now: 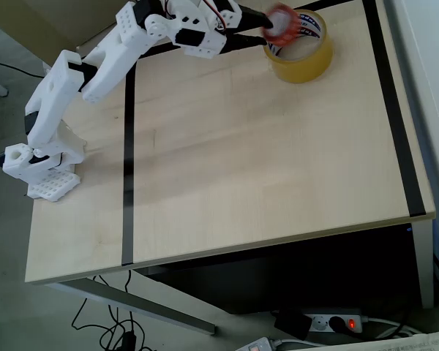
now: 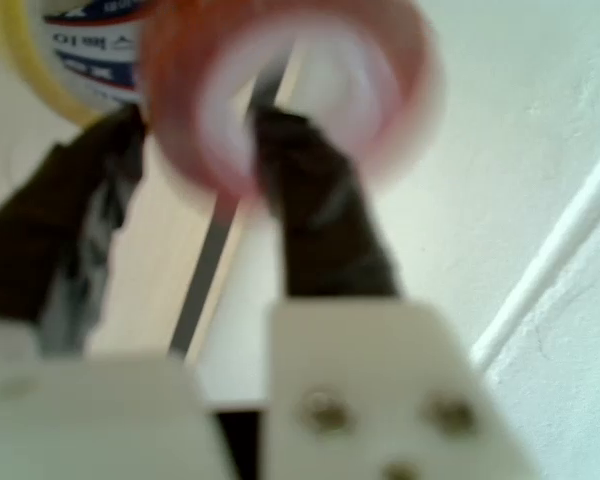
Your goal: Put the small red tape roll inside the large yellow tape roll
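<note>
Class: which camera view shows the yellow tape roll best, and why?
The overhead view: the whole yellow roll shows on the table, with the red roll over its rim. The wrist view catches only a blurred slice of it.

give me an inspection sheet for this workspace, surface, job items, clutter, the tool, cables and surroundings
Surface: pale wooden table with black tape lines, bare in the middle.
Job's things: small red tape roll let go in the air, blurred, above the near rim of the large yellow tape roll, which stands at the table's far right in the overhead view.
Clutter: nothing seen.
Tool: the tool is opening around the red roll's wall, one finger through its hole.
Cables: red wires on the arm; black cables on the floor.
Surroundings: power strip with a lit switch below the table.
</note>
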